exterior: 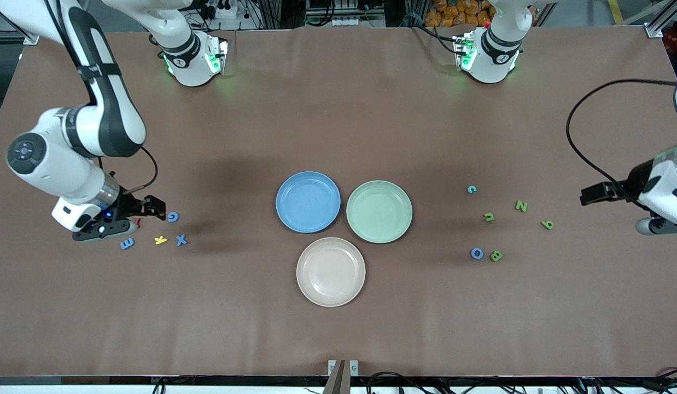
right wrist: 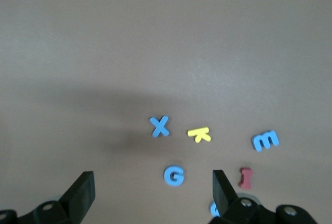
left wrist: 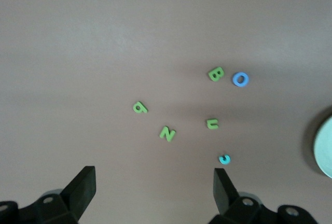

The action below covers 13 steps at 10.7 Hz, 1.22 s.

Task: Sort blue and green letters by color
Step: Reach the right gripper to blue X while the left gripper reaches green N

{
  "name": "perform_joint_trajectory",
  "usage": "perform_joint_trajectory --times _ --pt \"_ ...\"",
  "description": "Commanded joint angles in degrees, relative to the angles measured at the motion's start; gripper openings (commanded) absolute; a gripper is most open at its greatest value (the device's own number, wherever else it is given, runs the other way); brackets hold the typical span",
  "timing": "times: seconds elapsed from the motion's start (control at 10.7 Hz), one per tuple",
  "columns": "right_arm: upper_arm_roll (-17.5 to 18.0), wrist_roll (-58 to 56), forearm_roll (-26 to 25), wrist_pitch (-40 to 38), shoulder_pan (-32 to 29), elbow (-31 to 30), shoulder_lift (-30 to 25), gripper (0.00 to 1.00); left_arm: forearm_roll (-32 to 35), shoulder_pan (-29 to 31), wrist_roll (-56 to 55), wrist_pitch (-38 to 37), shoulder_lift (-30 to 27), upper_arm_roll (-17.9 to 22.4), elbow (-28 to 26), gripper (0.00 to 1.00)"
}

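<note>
A: Both hands are seen spread wide, nothing held. Right hand (exterior: 152, 208) hangs well above the counter (exterior: 338, 126) nr the right arm's end, by the blue G (exterior: 173, 216), X (exterior: 181, 239), E (exterior: 127, 243).

B: Risk there? The yellow K (exterior: 161, 239) and a dark-red piece (right wrist: 246, 177) are packed close; either could be nipped w/ a blue one.

A: Left hand (left wrist: 155, 193) moves over the left arm's end, above green N (exterior: 521, 206), U (exterior: 489, 217), P (exterior: 547, 224), B (exterior: 496, 255).

B: B is just beside a blue O (exterior: 477, 253); both could be taken, so the blue plate (exterior: 308, 201) or green plate (exterior: 379, 211) gets a wrong colour.
</note>
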Motion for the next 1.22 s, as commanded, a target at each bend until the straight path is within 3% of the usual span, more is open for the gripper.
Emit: perform_joint_trajectory --times 0.0,0.28,0.56,0.75,1.12 --pt "0.1 -1.3 -0.9 8.3 0.0 -1.1 5.6 0.99 -1.1 5.8 7.2 12.3 -0.1 -0.2 -9.1 1.00" --pt "0.1 -1.3 -1.0 12.3 0.7 -0.8 10.1 0.90 -1.3 7.5 8.5 28.7 0.2 -0.1 -21.1 1.00" --pt "0.1 -1.0 -1.0 15.6 0.9 -0.6 13.5 0.80 -1.2 7.3 10.2 35.2 -0.4 -0.1 -29.2 1.00" --pt "0.1 -0.9 -1.0 18.4 1.0 -0.7 15.4 0.73 -1.3 7.2 15.5 43.4 -0.8 -0.2 -36.4 1.00" --pt "0.1 -0.7 -0.9 22.7 0.5 -1.1 17.7 0.68 -1.9 4.7 22.9 45.0 0.8 -0.4 -39.9 1.00"
